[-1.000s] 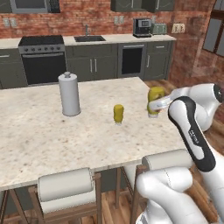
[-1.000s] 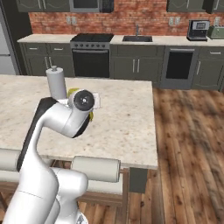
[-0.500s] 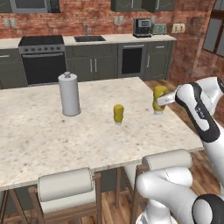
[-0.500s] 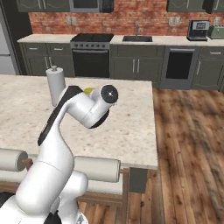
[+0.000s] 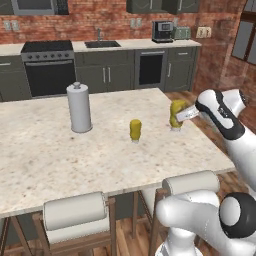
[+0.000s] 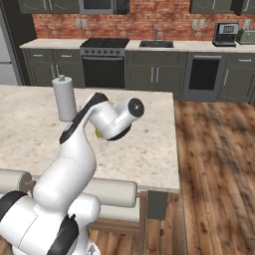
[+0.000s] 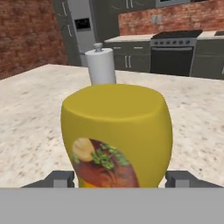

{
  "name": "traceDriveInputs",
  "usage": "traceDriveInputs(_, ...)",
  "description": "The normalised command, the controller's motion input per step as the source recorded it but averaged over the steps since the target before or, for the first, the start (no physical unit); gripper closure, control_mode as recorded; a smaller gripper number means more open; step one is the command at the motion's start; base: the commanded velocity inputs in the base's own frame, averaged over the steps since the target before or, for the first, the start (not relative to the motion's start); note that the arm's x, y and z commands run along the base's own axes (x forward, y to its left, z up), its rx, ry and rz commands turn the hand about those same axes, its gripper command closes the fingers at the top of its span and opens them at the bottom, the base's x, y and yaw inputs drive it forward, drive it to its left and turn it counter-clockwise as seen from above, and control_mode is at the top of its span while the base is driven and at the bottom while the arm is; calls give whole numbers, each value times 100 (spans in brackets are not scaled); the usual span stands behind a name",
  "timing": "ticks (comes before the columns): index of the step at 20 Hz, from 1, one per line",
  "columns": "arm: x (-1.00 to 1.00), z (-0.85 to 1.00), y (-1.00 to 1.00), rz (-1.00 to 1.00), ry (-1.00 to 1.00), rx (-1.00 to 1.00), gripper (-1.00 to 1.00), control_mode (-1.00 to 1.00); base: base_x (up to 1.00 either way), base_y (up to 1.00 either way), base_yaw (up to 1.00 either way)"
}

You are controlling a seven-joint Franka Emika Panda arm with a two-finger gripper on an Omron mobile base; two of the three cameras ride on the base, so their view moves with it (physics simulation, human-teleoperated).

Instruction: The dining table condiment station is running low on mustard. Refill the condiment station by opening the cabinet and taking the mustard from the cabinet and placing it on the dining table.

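Granite tabletop (image 5: 45,160) lies below the mustard (image 5: 176,114) near its right edge; gripper (image 5: 183,115) jaws grip it, still closed. We advise lowering the mustard onto the table before releasing.

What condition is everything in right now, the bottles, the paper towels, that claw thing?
Mustard: upright above the dining table, held between the gripper fingers.
Gripper: closed on the mustard.
Small yellow bottle: upright, standing apart.
Paper-towel roll: upright on its holder.
Oven: door shut.
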Motion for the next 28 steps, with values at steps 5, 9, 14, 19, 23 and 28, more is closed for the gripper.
traceDriveInputs(5,46,-26,0,16,0,4,100,-100,0,0,0)
traceDriveInputs(9,48,-30,0,16,0,4,100,-100,0,0,0)
traceDriveInputs(14,46,-29,0,15,0,4,100,-100,0,0,0)
traceDriveInputs(19,35,-21,0,12,0,2,100,-100,0,0,0)
traceDriveInputs(23,16,-24,0,10,0,0,100,-100,0,0,0)
traceDriveInputs(28,18,-38,0,9,0,0,100,-100,0,0,0)
